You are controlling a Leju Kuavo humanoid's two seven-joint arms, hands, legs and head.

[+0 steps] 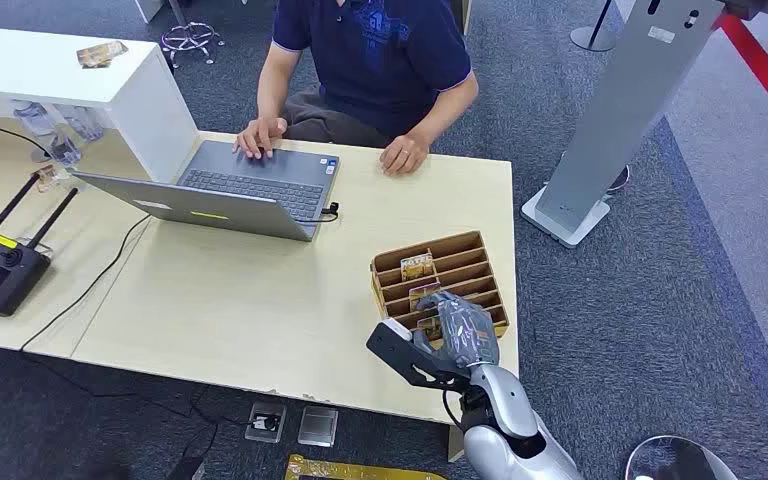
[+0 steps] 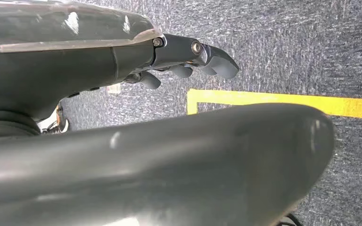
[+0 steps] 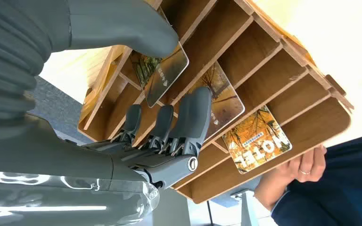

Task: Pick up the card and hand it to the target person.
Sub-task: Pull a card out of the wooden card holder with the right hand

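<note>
A wooden card holder (image 1: 430, 246) stands near the table's front right corner, with cards upright in its slots (image 1: 416, 266). My right hand (image 1: 455, 335) reaches down into the holder's near rows. In the right wrist view its thumb (image 3: 122, 23) touches the top of one card (image 3: 162, 70), and the fingers (image 3: 188, 117) lie straight on the other side, a gap between them and the card. Two more cards (image 3: 221, 96) (image 3: 257, 141) stand in slots further on. The person (image 1: 370, 50) sits at the far side, hands on the table. My left hand (image 2: 179, 61) hangs over the floor, holding nothing.
An open laptop (image 1: 240, 190) lies in front of the person, with a cable running left. A black controller with antennas (image 1: 0, 265) sits at the left edge. A white counter (image 1: 70, 70) stands at the back left, and a grey stand's base (image 1: 570, 215) is on the carpet to the right.
</note>
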